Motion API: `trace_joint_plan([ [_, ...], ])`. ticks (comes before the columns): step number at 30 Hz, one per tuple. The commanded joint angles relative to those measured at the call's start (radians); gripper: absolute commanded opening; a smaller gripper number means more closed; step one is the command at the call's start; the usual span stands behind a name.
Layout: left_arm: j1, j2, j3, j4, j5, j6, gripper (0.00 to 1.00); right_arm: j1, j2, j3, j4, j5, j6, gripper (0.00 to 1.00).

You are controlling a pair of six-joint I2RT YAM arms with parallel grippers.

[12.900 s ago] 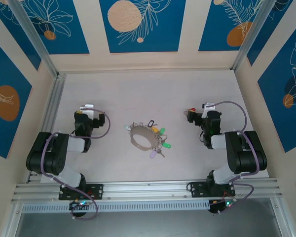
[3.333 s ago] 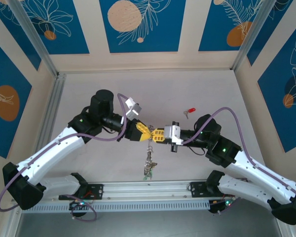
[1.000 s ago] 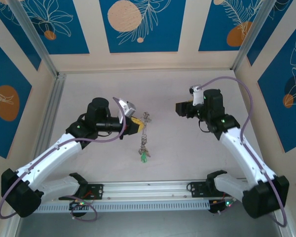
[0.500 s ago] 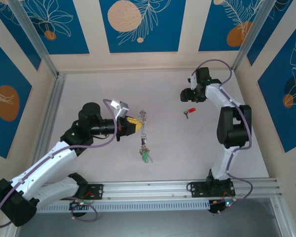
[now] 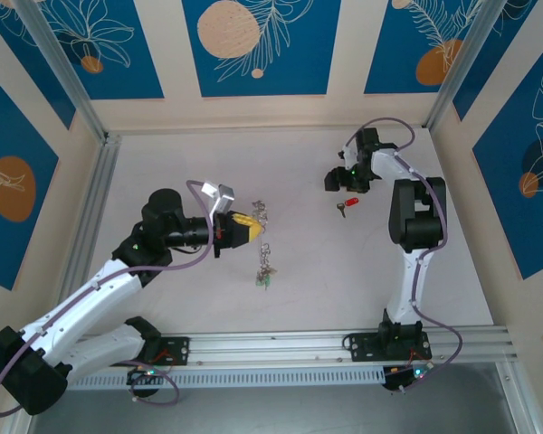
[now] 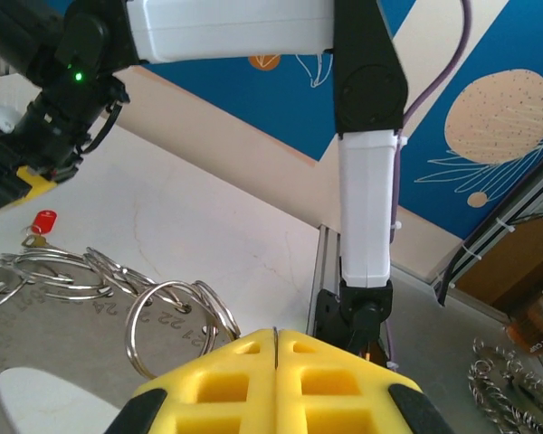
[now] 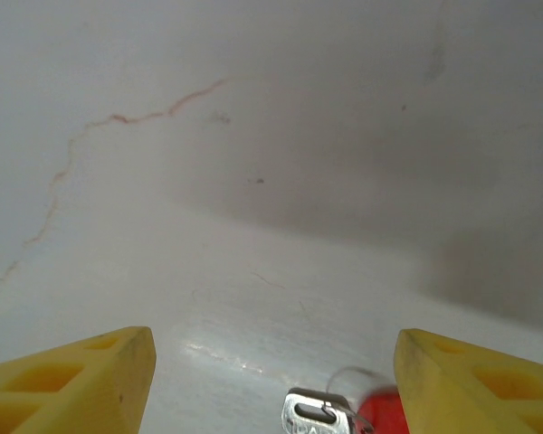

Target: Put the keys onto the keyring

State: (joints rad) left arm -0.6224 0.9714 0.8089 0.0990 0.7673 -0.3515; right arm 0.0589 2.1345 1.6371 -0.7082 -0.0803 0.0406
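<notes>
Now we find the red key [image 7: 344, 416] lying just on the near side of the parted right claw [image 7: 273, 375]; the left claw [image 6: 276, 357] clamps the keyring [image 6: 100, 271].

Left gripper [image 5: 244, 222] has the keyring [image 5: 264, 249] pinched, keys [image 5: 265, 276] trailing toward the near edge. Right gripper [image 5: 333, 181] sits just beside the red key [image 5: 348, 204].

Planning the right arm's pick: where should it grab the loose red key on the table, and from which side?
Grip the red key by its red plastic tag, coming straight down: it lies flat on the table, and the tag looks bulkier than the thin metal blade. The right gripper is just behind it, fingers open, so likely move toward the near edge, then descend and close.
</notes>
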Motion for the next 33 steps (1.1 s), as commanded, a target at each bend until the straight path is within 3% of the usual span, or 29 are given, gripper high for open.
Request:
trace_joint_plan([
  [1, 0.012, -0.007, -0.005, 0.099, 0.044, -0.034, 0.0, -0.005, 0.012, 0.012, -0.032, -0.058, -0.008, 0.7],
  [18, 0.019, -0.01, -0.018, 0.142, 0.064, -0.065, 0.0, 0.019, -0.072, -0.124, 0.0, -0.014, 0.013, 0.69],
  [33, 0.024, -0.013, -0.027, 0.165, 0.072, -0.085, 0.0, 0.062, -0.104, -0.171, -0.008, 0.145, -0.002, 0.67],
])
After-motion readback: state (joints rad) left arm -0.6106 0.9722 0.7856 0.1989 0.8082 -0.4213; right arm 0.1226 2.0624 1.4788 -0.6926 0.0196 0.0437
